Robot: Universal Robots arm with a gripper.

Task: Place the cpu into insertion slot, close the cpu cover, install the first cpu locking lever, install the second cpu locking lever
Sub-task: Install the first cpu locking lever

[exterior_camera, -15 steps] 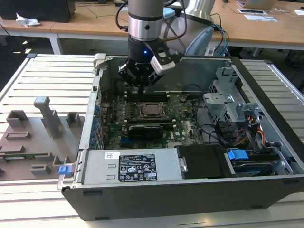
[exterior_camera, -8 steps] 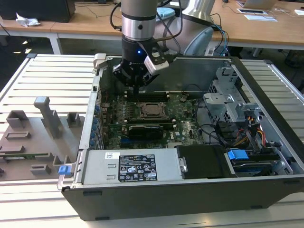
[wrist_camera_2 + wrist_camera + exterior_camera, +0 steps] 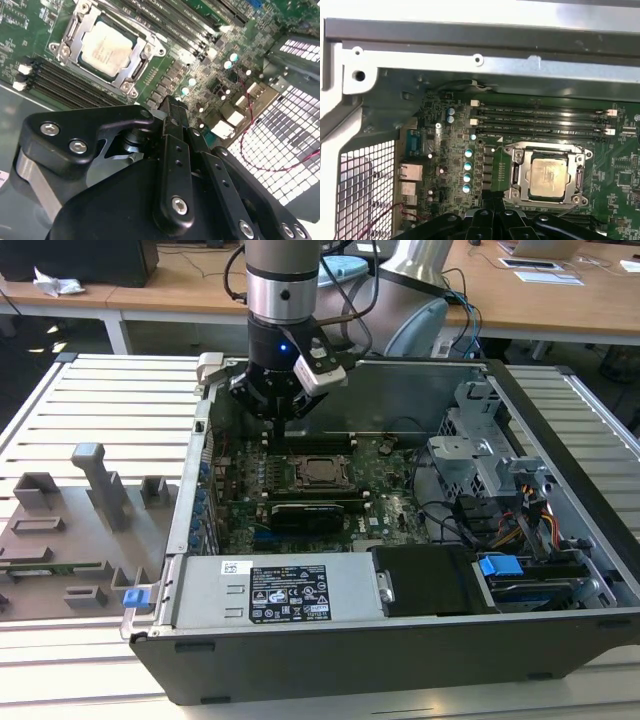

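Silver cpu seated in slot; cover down over it. Gripper above board, near slot, closed, holding nothing.

Bright even light; glare on chassis rim

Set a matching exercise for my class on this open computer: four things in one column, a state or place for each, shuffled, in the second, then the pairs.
Column 1
1. cpu
2. cpu cover
3. pincer
4. memory slots

Column 2
A. long, dark, lying in parallel rows
B. silver frame with a window, lying flat
C. hangs above the green motherboard
D. dull silver square showing through the window

Pairs: 1-D, 2-B, 3-C, 4-A
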